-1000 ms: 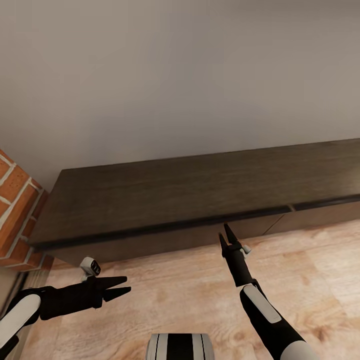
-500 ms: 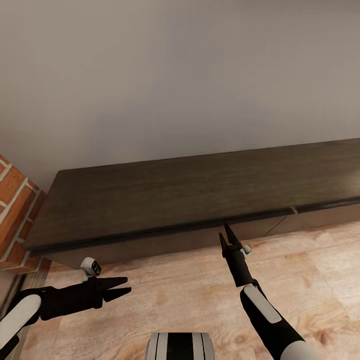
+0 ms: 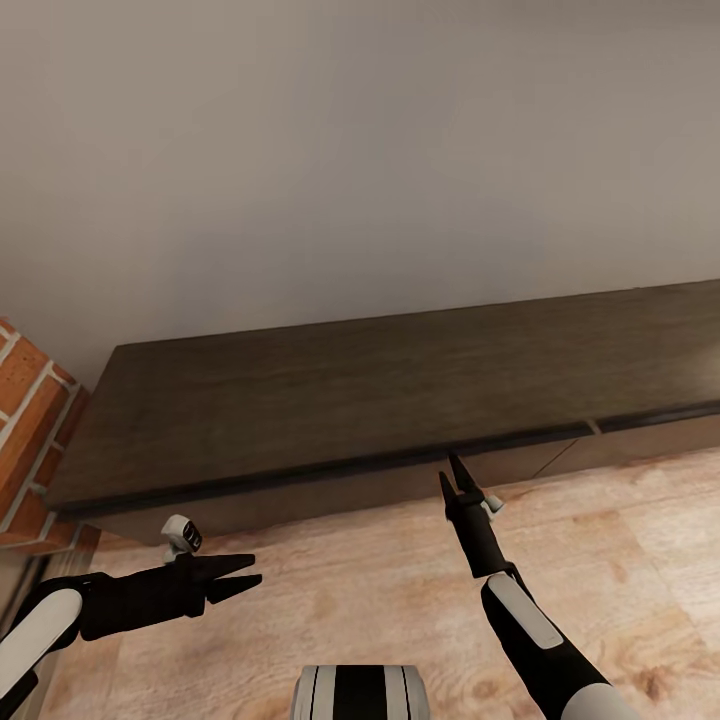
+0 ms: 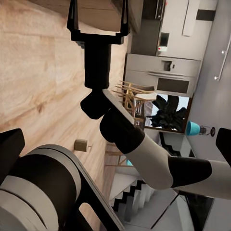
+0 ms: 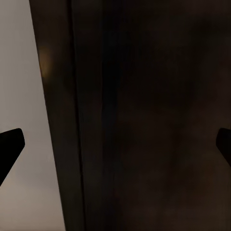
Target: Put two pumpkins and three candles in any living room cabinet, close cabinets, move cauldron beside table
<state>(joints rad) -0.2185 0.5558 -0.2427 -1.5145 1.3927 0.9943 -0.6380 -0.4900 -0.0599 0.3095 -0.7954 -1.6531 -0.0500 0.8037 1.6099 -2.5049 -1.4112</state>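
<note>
Low against the grey wall point(image 3: 330, 150): the cabinet point(image 3: 350, 400), a long dark-brown wood-grain unit with a slab top and flat handleless drawer fronts point(image 3: 330, 490) under the overhanging lip, standing on pale plank floor point(image 3: 380, 610). At its left end, a brick pier point(image 3: 30, 420).

Right claw point(image 3: 455, 478) spread and holding nothing, tips aimed at the drawer front just under the lip, close to it but seemingly not touching; in the right wrist view, dark wood of the cabinet point(image 5: 144, 115) close ahead between the two parted tips. Left claw point(image 3: 245, 578) also spread and holding nothing, hovering low over the floor, pointing across toward the right arm. In the left wrist view, a small pale stubby cylinder point(image 4: 81, 145) on the floor behind the robot, possibly one of the candles.

Handling, as a judgement: rigid, heavy, smooth fronts with no pull, so poor purchase for pinching. Best hold probably the top edge of a drawer front beneath the lip, or the seam point(image 3: 560, 455) between neighbouring fronts, hooked with one finger and drawn straight outward. Likely slip if pulled at an angle.
</note>
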